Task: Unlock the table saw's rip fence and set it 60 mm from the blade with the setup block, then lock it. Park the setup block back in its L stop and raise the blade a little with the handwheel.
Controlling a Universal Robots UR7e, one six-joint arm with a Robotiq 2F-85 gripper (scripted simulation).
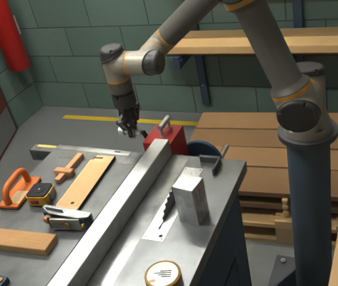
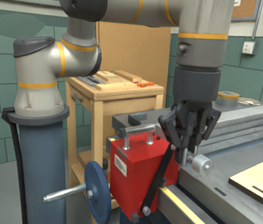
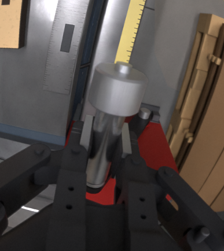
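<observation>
The silver setup block (image 1: 191, 199) stands upright on the saw table right beside the blade (image 1: 168, 205), on the side away from the long rip fence (image 1: 122, 203). At the fence's far end sits its red head (image 2: 140, 169), with a black lock lever (image 2: 157, 179) slanting up to a steel handle with a round knob (image 2: 202, 164). I grip that lock lever handle in my closed gripper (image 3: 104, 138), just beside the red head. The grey L stop (image 1: 210, 160) sits at the table's far corner. The blue handwheel (image 2: 97, 191) sits beside the red head.
A side table left of the fence carries a wooden board (image 1: 85, 181), an orange push block (image 1: 16, 189), a tape measure (image 1: 40, 194) and a hand plane (image 1: 66, 218). A round tin (image 1: 163, 273) lies at the saw table's near edge. The arm's pedestal (image 1: 309, 197) stands to the right.
</observation>
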